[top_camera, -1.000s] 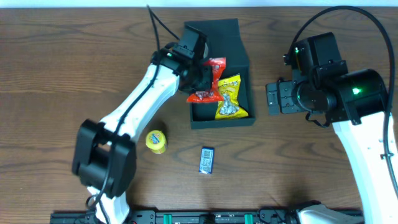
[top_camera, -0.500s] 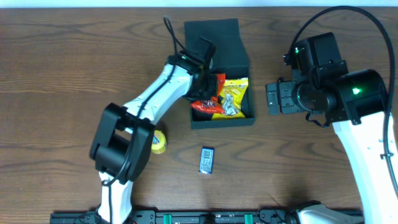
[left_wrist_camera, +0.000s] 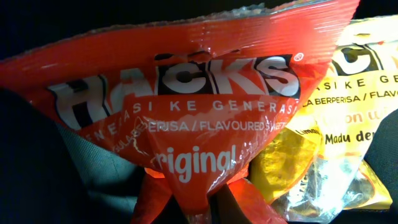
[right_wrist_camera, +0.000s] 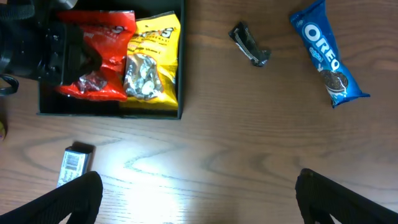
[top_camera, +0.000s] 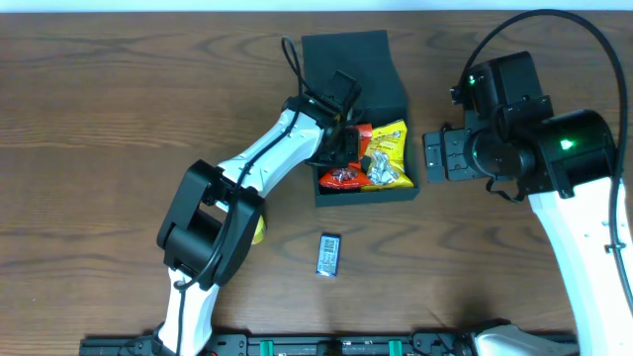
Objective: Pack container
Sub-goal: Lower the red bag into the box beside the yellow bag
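The container [top_camera: 366,196] is a dark teal box standing open, its flap lid [top_camera: 352,59] folded back. Inside lie a yellow Hacks packet [top_camera: 388,158] and a red Hacks packet [top_camera: 346,168]. My left gripper [top_camera: 341,143] reaches into the box and is shut on the red packet; the left wrist view shows the red packet [left_wrist_camera: 199,124] pinched at its lower end, with the yellow packet [left_wrist_camera: 339,124] beside it. My right gripper [right_wrist_camera: 199,180] is open and empty above bare table, to the right of the box [right_wrist_camera: 106,114].
A small blue box [top_camera: 329,253] lies in front of the container. A yellow round item [top_camera: 260,230] shows partly behind the left arm. In the right wrist view, a blue Oreo pack [right_wrist_camera: 326,53] and a small dark wrapped item [right_wrist_camera: 249,43] lie right of the container.
My left gripper moved right and down into the container with the red packet. The container slid a little to the right. The right arm has not moved.
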### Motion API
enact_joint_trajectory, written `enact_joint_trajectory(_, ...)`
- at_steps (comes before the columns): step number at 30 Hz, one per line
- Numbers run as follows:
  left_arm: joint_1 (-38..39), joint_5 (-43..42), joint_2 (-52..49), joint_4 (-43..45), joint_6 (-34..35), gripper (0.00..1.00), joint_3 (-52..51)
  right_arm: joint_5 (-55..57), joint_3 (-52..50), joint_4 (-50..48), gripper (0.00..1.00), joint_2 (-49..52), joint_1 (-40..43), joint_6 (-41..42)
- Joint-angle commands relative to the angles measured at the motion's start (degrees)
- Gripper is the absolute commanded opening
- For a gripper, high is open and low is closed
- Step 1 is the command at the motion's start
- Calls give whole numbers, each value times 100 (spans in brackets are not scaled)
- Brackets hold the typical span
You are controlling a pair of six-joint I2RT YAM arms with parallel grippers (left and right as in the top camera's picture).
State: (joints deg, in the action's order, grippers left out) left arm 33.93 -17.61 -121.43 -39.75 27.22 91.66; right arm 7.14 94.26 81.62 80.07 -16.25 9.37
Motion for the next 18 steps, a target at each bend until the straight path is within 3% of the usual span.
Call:
enact_joint_trajectory(1, -72, 63, 15, -118, 24, 15, 39, 59, -31, 22, 99, -35, 44, -83)
enact_joint_trajectory(2, -79, 66, 31, -140, 24, 25, 39, 59, -31, 20, 99, -35, 44, -83)
enact_joint_trajectory(5, -94, 79, 48, -201, 24, 38, 42, 59, -31, 13, 99, -35, 44, -83)
enact_joint_trajectory(15, -96, 481, 254, -501, 24, 40, 286, 59, -31, -2, 99, -35, 44, -81)
enact_joint_trajectory(18, -96, 743, 444, -669, 17, 51, 437, 57, -31, -7, 99, -35, 44, -63)
